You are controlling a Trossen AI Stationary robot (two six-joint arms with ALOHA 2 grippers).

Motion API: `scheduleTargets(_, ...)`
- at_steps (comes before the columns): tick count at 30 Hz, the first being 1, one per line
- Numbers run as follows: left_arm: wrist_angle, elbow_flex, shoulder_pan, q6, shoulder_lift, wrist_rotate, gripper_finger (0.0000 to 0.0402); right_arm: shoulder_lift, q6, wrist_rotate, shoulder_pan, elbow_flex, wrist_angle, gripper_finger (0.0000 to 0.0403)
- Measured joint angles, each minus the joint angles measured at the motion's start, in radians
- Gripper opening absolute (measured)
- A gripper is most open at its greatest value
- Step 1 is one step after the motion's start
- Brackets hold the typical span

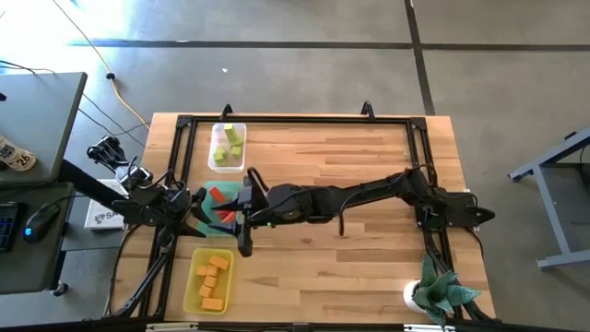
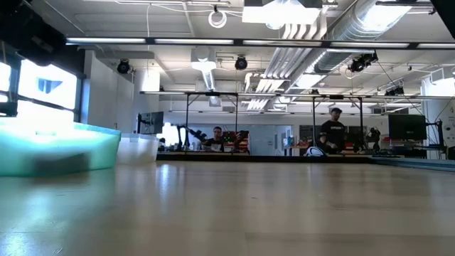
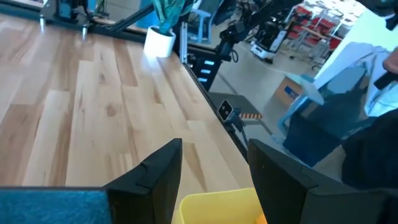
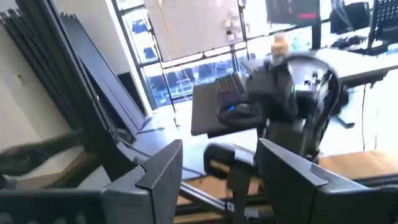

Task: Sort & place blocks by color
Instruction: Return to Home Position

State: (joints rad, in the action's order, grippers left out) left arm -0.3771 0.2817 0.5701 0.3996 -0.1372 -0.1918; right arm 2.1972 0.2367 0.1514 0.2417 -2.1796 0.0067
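From above I see every block sorted by colour, none loose on the bench (image 1: 350, 249). The yellow-green blocks (image 1: 230, 143), a handful of small cubes and short bars, lie jumbled in the clear tray (image 1: 228, 125) at the far left. The red blocks (image 1: 219, 195) sit in the green tray (image 1: 241, 192) just nearer; I can only make out part of them, lying at angles. The orange blocks (image 1: 213, 275), several cubes and bars, lie close together in the yellow tray (image 1: 190, 295) at the near left edge.
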Motion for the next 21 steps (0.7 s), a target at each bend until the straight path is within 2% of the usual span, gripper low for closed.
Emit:
scheduleTargets(7,0.029,-0.096,0.000,-0.043,0.130,-0.002,0.0172,-0.048,-0.054,0.017,-0.002,0.000,-0.015,0.0193)
scheduleTargets(16,0.069,-0.162,-0.001,-0.066,0.133,-0.022,0.0172,-0.156,-0.087,0.048,-0.013,0.000,-0.114,0.0193)
scheduleTargets(21,0.128,-0.182,-0.001,-0.131,0.134,-0.059,0.0172,-0.235,-0.137,0.082,-0.014,0.000,-0.195,0.0193)
